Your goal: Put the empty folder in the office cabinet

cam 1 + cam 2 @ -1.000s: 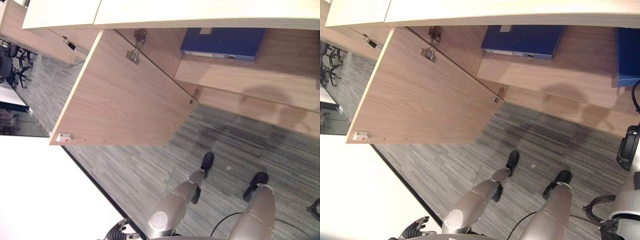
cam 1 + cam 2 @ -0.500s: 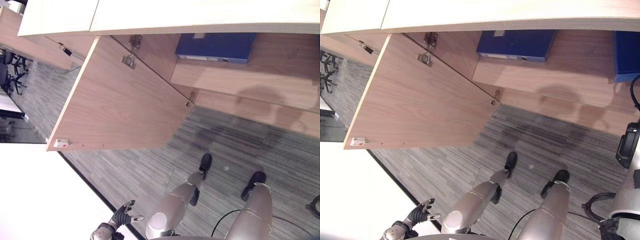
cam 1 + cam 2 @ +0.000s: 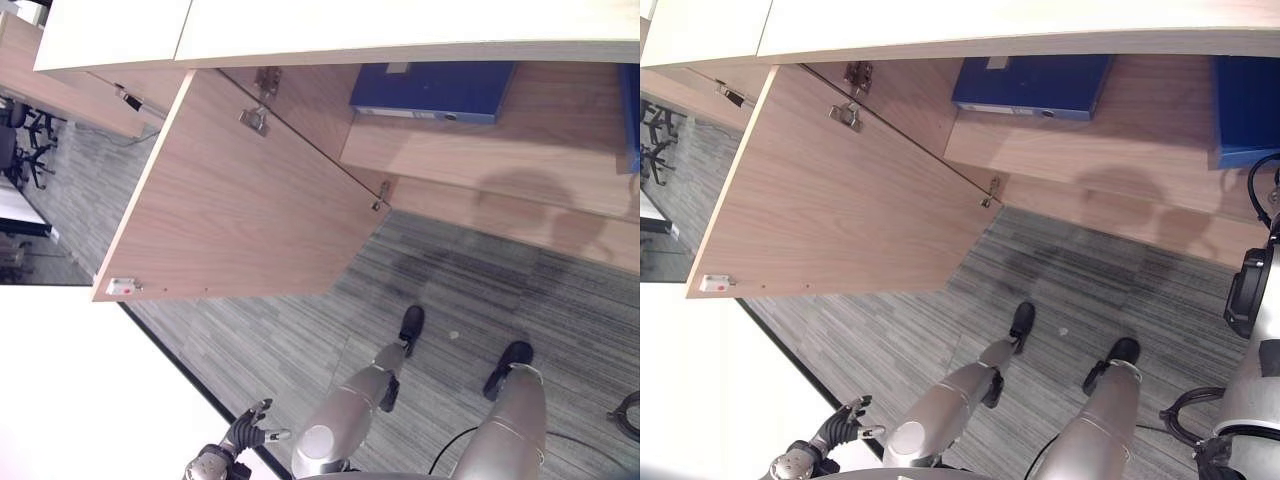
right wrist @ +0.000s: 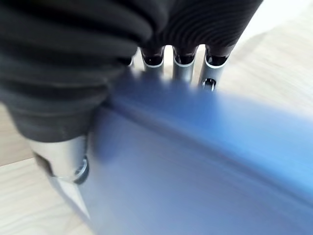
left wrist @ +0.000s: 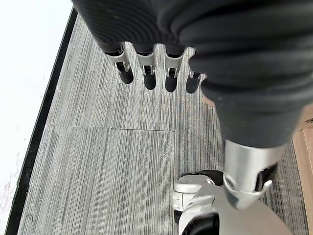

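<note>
blue folders: 2 — one lying on shelf (image 3: 1032,86), one in right hand (image 3: 1244,108) | open cabinet doors: 1 (image 3: 840,205)

Silver-grey arms, dark ribbed wrist covers

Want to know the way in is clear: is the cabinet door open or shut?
Open. The cabinet door is swung wide on its hinges, and a blue folder shows on the shelf inside.

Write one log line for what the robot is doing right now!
right hand: opening on blue folder | left hand: open, idle over carpet | wooden cabinet door: open
</note>
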`<state>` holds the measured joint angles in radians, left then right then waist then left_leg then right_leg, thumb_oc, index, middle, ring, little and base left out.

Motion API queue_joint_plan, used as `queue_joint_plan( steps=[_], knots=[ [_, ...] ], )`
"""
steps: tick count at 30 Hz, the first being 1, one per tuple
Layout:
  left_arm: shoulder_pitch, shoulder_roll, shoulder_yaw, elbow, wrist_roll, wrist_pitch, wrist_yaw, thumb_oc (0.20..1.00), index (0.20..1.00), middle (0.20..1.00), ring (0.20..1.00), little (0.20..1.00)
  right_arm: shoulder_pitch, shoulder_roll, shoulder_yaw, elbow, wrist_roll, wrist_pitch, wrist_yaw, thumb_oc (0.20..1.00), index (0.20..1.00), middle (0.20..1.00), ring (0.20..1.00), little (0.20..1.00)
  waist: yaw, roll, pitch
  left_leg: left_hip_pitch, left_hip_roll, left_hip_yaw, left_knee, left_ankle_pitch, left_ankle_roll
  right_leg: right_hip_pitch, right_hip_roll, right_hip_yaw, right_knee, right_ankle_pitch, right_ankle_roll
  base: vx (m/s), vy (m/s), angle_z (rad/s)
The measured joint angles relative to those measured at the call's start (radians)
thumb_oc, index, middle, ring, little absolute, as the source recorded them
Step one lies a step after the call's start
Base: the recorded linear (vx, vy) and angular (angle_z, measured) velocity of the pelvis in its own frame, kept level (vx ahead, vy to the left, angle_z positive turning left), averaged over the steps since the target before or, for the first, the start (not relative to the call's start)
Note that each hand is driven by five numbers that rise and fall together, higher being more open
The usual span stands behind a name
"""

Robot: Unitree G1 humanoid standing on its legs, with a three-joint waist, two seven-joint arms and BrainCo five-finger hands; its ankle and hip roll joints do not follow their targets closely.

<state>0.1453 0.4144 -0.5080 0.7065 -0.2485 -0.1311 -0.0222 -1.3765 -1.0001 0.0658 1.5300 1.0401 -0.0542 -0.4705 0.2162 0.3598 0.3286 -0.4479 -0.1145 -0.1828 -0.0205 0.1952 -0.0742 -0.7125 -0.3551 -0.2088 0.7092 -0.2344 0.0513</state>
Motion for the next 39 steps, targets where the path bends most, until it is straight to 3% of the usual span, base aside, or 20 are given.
queue_joint_plan(
  steps=[5,23,27,39],
  knots=[
    [-0.001,-0.021,-0.002,0.001,0.000,0.002,0.002,1.000,1.000,1.000,1.000,1.000,0.000,-0.001,-0.001,0.001,0.001,0.003,0.008,1.000,1.000,1.000,1.000,1.000,-0.016,-0.006,0.004,0.001,0.000,-0.002,-0.002,0.000,0.000,0.002,0.000,-0.002,0.001,0.000,0.000,0.00,0.000,0.00],
    [-0.076,-0.048,-0.004,0.059,0.000,0.039,0.003,1.000,1.000,1.000,1.000,1.000,-0.004,0.000,0.000,0.046,0.042,0.112,0.038,1.000,1.000,1.000,1.000,1.000,-0.068,-0.025,0.008,0.020,0.000,-0.012,-0.009,0.004,0.005,0.025,-0.006,-0.014,0.006,0.000,0.000,0.00,0.002,0.01],
    [-0.098,-0.054,-0.001,0.085,-0.002,0.047,0.003,1.000,1.000,1.000,1.000,1.000,-0.026,0.027,0.004,0.008,0.092,0.096,-0.001,1.000,1.000,1.000,1.000,1.000,-0.078,-0.032,0.006,0.026,0.000,-0.010,-0.012,0.004,0.006,0.028,-0.004,-0.012,0.003,0.001,-0.001,0.00,0.003,-0.01],
    [-0.120,-0.094,0.008,0.144,-0.009,0.038,0.005,1.000,1.000,1.000,1.000,1.000,-0.048,0.037,0.109,0.004,0.108,0.118,0.034,1.000,1.000,1.000,1.000,1.000,-0.071,-0.047,0.002,0.033,0.002,-0.004,-0.018,0.006,0.005,0.028,-0.002,-0.006,0.002,0.002,-0.002,0.00,0.001,0.00]
  ],
)
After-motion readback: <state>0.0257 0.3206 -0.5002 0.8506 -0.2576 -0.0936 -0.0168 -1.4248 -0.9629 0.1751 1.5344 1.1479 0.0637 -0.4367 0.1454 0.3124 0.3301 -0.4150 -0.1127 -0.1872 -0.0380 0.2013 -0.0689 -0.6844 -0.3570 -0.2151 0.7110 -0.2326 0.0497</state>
